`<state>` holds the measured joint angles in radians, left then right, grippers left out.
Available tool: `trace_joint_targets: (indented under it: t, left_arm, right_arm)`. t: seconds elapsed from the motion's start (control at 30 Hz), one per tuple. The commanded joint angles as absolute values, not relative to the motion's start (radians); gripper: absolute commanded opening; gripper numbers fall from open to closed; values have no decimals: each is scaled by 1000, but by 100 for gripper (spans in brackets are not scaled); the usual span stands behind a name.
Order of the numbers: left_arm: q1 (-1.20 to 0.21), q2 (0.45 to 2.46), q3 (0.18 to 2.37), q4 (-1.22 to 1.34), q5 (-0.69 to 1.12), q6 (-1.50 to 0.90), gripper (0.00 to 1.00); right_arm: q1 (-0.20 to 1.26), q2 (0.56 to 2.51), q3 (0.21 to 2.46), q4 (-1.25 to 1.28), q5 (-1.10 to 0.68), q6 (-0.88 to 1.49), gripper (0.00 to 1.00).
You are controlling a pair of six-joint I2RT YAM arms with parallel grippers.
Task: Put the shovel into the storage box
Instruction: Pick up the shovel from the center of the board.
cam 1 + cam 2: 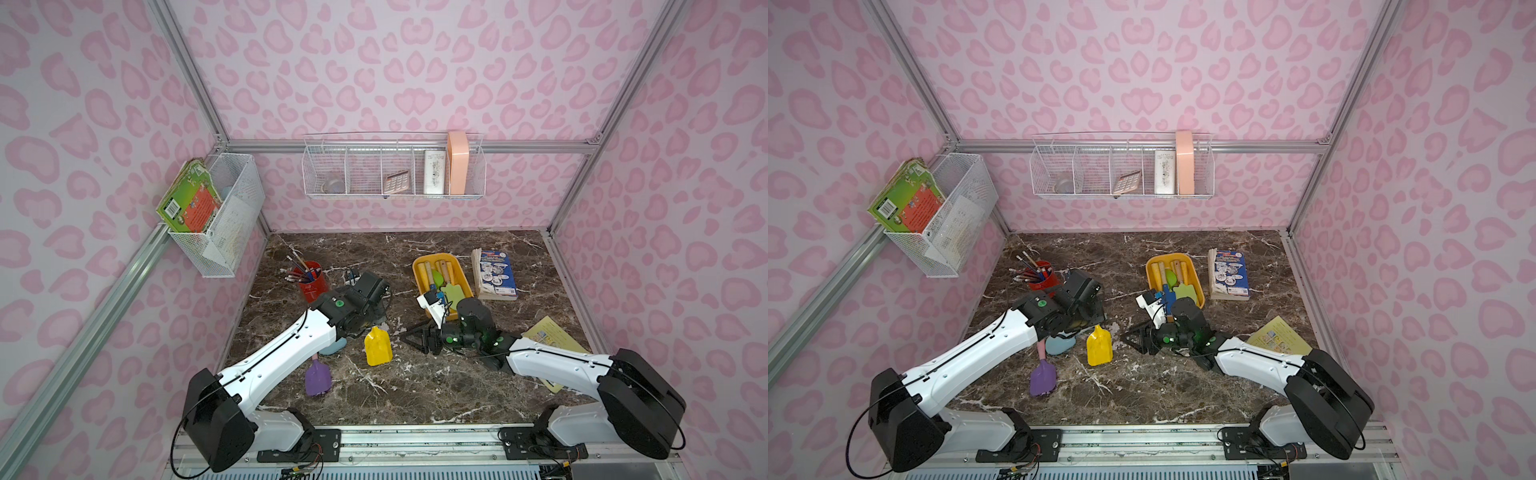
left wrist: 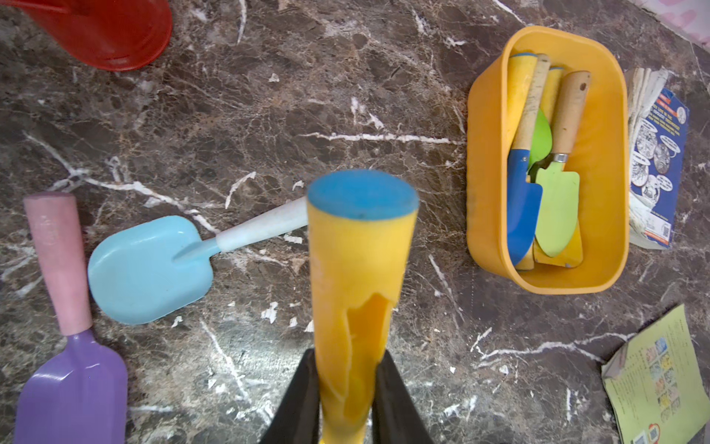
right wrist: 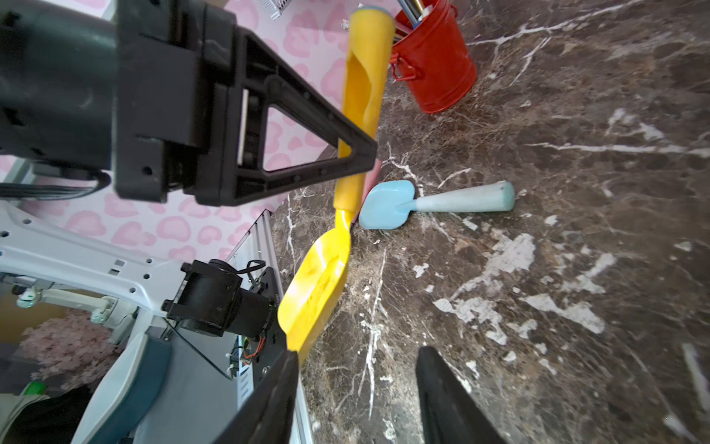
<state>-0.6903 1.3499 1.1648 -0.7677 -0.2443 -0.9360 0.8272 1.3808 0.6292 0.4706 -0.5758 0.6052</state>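
1. Left of the work area: a purple metal-bladed shovel with a pink handle and a pale blue plastic shovel with a white handle lie flat on the dark marble tabletop. Neither is in hand.

2. Centre: my left claw is clamped on the handle of the yellow plastic shovel with the blue end cap. The shovel stands roughly upright, blade down (whether the blade tip touches the tabletop I cannot tell).

3. Right of centre: my right claw hangs beside the yellow blade with jaws apart, holding nothing.

4. Further right: the shallow yellow-orange plastic storage box sits well apart from the held shovel and already contains several trowels laid lengthwise.

Step in hand, as I judge it: transport of the yellow shovel, possibly by handover to the right claw.

Next move calls for: closing my right claw on the shovel, then release by my left claw.
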Motion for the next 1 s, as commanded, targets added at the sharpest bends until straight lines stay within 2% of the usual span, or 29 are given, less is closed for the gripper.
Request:
trace_joint_targets:
  t: [0.0,0.37,0.63,0.77,0.83,0.97]
  left_arm:
    - [-708,1374,1193,-773,-279,-947,8]
    - [-739,1396,1242,-760,-299,-966,8]
    - [-757,1360,1220,-741,-316,-1001,9]
    - [-760,1350,1211,-732,-313,-1010,9]
    - [-760,1348,1210,-728,-310,-1006,10]
    - [-761,1348,1215,-727,-307,-1000,20]
  right_arm:
    - [840,1393,641,529,-618,627,53]
    - [857,1456,665,534,-621,637,48]
    - [853,1506,688,525,-617,660,31]
    - [852,1521,706,502,-610,658,15]
    - [852,1524,716,481,-594,661,11]
    - [831,1534,729,443,-577,683,1]
